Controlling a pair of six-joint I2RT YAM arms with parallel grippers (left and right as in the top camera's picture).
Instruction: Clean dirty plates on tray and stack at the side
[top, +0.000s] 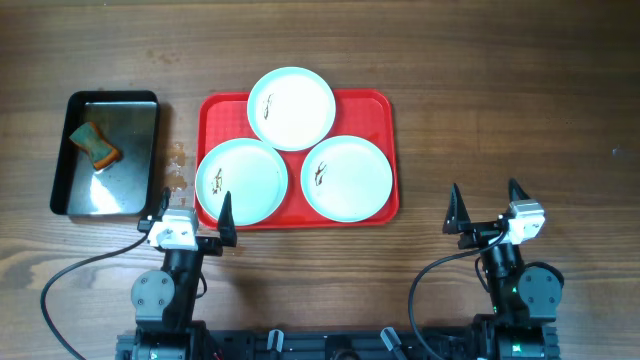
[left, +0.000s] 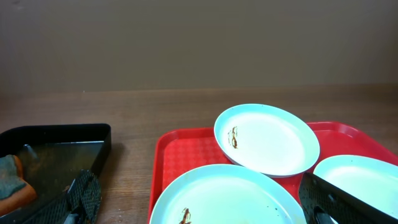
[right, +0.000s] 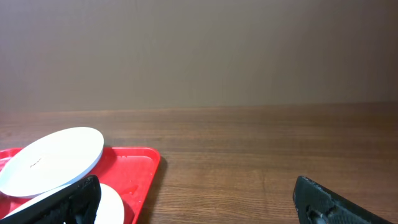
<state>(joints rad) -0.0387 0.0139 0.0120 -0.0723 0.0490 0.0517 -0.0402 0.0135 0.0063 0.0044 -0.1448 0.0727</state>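
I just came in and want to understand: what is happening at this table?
Nothing is being handled yet. The left gripper and the right gripper are both open and empty, at the near side of the table. Three plates with small brown smears lie on the red tray. What looks like a sponge lies in the black pan beside it.

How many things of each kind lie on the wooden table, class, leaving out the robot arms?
Round pale mint-white plates: 3
Red rectangular plastic tray: 1
Black metal pan: 1
Orange-and-green sponge: 1
Total: 6
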